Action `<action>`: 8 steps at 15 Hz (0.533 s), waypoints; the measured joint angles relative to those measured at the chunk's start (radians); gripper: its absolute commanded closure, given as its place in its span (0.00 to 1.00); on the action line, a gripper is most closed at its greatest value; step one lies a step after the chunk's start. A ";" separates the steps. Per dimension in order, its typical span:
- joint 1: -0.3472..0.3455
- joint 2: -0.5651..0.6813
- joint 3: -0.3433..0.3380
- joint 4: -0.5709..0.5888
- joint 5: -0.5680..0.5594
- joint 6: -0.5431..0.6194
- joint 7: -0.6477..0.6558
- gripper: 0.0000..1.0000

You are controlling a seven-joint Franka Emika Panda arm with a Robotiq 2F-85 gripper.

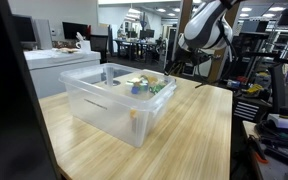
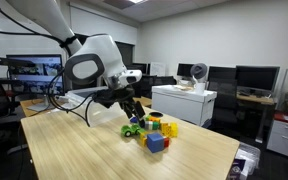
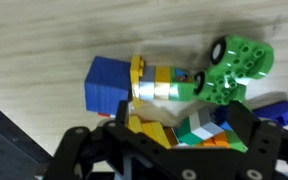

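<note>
Blocks [image 2: 154, 131] lie in a small heap on the wooden table [image 2: 74, 150], with blue, yellow and green pieces touching each other. Just above them hangs the gripper [image 2: 131, 108], its jaws spread wide and holding nothing. In an exterior view the heap shows at the far corner of a clear bin [image 1: 104, 110].
</note>
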 measured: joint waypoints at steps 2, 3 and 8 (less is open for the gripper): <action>0.087 0.072 -0.100 0.006 -0.054 0.004 0.158 0.00; 0.141 0.099 -0.146 0.010 -0.078 0.004 0.238 0.00; 0.402 0.119 -0.278 0.055 -0.107 -0.055 0.525 0.00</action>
